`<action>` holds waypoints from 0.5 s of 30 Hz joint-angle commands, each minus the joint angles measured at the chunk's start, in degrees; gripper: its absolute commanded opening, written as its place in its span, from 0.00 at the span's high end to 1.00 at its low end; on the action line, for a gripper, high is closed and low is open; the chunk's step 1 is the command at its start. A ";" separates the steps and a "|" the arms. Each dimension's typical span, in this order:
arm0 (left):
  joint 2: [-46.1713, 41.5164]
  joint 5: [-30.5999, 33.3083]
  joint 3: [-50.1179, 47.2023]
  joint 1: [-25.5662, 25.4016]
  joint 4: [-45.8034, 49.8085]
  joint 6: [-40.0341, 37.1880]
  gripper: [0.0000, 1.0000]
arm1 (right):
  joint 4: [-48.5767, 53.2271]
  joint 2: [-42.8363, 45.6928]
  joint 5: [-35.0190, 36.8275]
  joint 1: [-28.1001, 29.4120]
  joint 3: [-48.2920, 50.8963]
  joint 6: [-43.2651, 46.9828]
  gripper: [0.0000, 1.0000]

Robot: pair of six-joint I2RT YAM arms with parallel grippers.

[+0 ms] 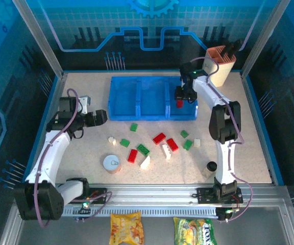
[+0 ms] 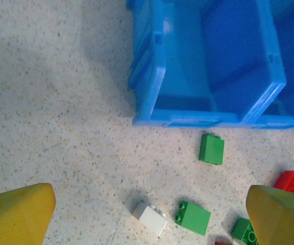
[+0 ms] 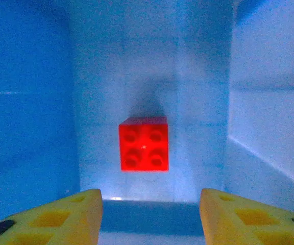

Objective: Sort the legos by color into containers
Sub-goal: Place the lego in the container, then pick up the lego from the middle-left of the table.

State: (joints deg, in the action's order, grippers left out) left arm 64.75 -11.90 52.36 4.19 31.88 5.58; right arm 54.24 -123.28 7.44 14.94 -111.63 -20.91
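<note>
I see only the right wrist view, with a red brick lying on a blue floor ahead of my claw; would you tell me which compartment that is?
Observer: The rightmost of three compartments in the tray; the right claw hangs open above the red brick.
Operator: Thank you. How many red ones lie on the table?
Observer: Three red bricks, all on the table in front of the tray.
Operator: Where is the left claw?
Observer: The left claw is open, beside the tray's left end.

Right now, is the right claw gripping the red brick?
No, the red brick lies loose in the blue tray, clear of the right claw, whose fingers stand apart.
</note>
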 commanded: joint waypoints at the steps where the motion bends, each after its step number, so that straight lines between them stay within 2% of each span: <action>1: 2.37 -1.26 2.57 0.56 3.31 -0.15 0.05 | 1.32 5.90 -0.11 0.27 3.09 0.20 0.46; 8: 3.82 0.62 5.24 -0.54 7.02 2.13 0.12 | -1.65 16.17 -1.01 1.97 13.92 -1.32 0.46; 15: 6.11 4.37 9.30 -8.56 13.24 4.03 0.25 | -2.90 24.42 -0.80 4.76 23.47 -2.59 0.46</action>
State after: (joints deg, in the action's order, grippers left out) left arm 69.69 -9.34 59.33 -1.85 40.05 8.05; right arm 51.77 -102.41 7.01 18.44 -90.54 -22.26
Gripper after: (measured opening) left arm 0.762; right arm 0.535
